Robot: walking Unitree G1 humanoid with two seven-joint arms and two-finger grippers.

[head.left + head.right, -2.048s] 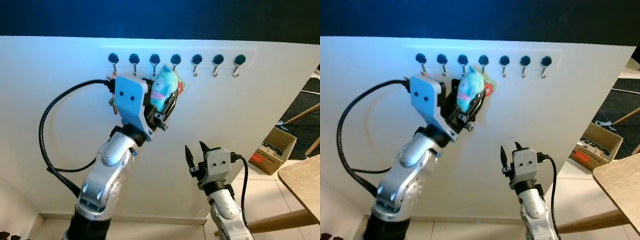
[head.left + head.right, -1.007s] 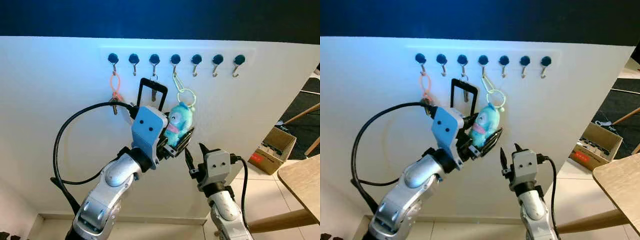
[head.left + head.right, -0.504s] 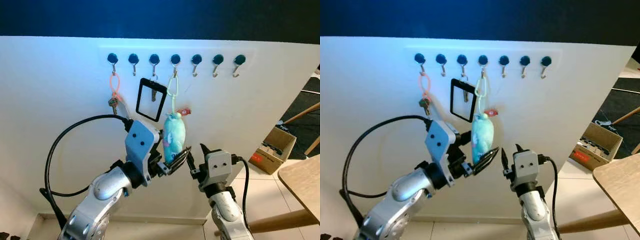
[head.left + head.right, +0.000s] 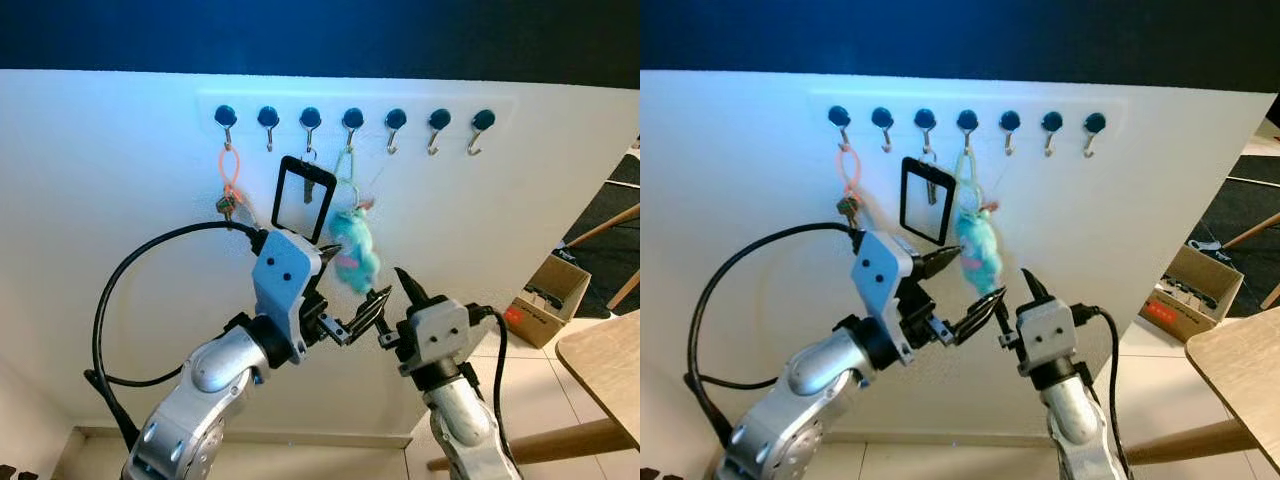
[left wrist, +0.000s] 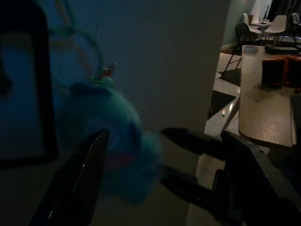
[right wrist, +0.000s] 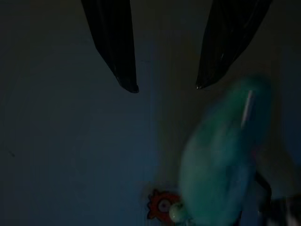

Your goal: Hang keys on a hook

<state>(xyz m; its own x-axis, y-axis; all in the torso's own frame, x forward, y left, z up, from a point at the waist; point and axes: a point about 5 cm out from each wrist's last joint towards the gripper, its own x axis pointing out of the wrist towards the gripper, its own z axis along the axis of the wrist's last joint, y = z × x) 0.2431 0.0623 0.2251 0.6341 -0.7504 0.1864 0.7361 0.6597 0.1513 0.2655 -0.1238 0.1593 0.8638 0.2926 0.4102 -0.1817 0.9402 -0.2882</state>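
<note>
keys (image 4: 353, 250) on hook (image 4: 352, 122), left jaws wide

We see the plush (image 4: 354, 256) as a motion smear; its features are unreadable, and whether there are keys on its ring cannot be made out. In the left wrist view the black frame (image 5: 28, 94) is cut off by the edge. The box (image 4: 553, 297) contents are too small to identify.

Plush keychain (image 4: 353, 252) hangs from middle hook (image 4: 352, 127); left pincer (image 4: 349, 301) below, right pincer (image 4: 396, 302) beside.
</note>
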